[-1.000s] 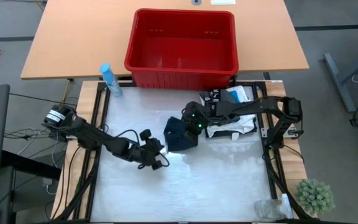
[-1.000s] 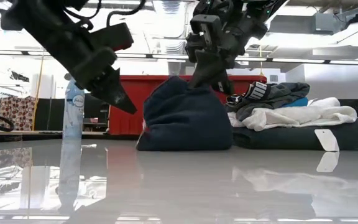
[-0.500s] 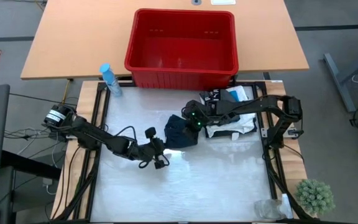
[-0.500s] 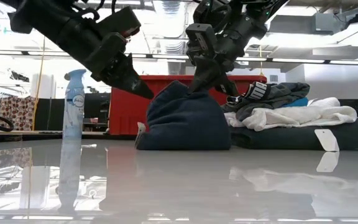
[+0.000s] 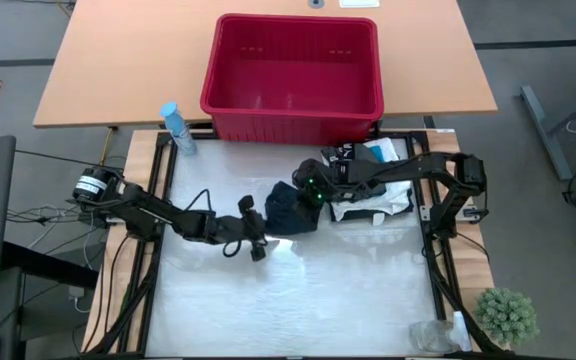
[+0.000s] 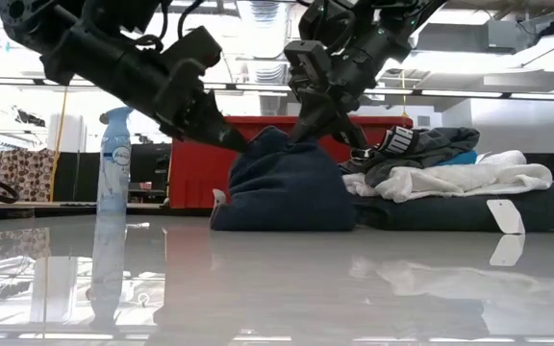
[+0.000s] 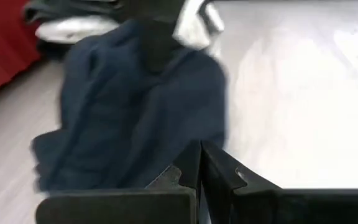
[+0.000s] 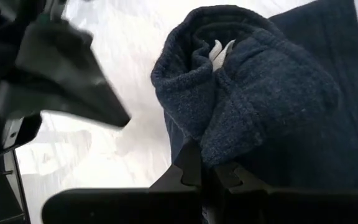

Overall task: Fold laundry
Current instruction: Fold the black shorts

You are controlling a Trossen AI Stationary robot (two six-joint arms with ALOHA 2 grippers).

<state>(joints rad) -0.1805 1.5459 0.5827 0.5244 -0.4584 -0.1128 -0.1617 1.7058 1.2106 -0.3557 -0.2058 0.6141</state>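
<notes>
While the right tool [image 6: 301, 130] pinches the top of the dark blue garment [image 6: 285, 185] in the middle of the surface [image 5: 298, 290], the left tool [image 5: 259, 232] is pressed together beside it. It looks soft and floppy, so grab an edge.
</notes>
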